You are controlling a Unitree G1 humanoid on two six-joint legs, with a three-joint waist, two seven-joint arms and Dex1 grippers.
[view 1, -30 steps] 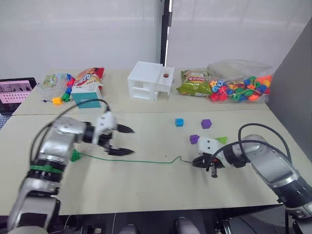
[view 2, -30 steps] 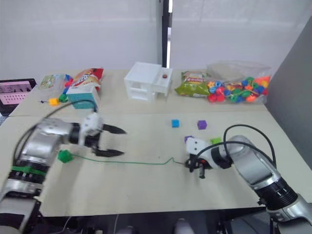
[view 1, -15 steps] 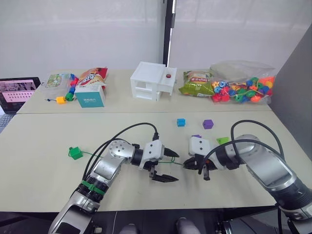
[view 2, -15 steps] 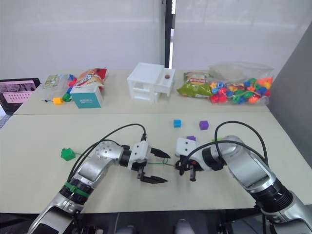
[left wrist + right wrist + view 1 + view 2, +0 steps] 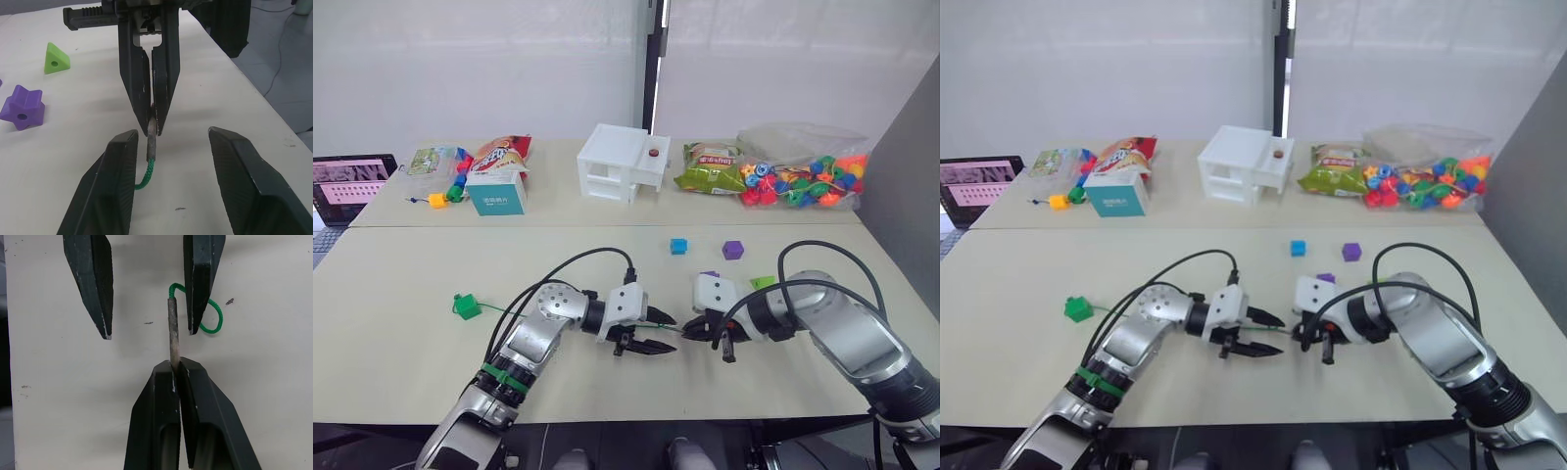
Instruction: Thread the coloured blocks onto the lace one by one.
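Observation:
The lace [image 5: 509,315] is a thin green cord that runs across the table from a dark green cube [image 5: 465,305] to a stiff brownish tip [image 5: 172,333]. My right gripper [image 5: 174,366] is shut on that tip. My left gripper [image 5: 670,335] is open, one finger [image 5: 95,284] on each side of the tip without touching it. Behind the grippers lie a blue cube [image 5: 677,246], a purple cube [image 5: 732,250], a second purple block [image 5: 22,106] and a light green wedge [image 5: 55,58].
Along the back of the table stand a white drawer cabinet [image 5: 619,162], a clear bag of coloured beads [image 5: 803,178], a green and a red snack bag [image 5: 710,166], a teal box [image 5: 496,192] and a bead chain [image 5: 450,186]. A grey panel [image 5: 901,196] rises on the right.
My left gripper travelled right along the lace from near the dark green cube to the tip, and its fingers have narrowed around it. The right gripper kept hold of the tip.

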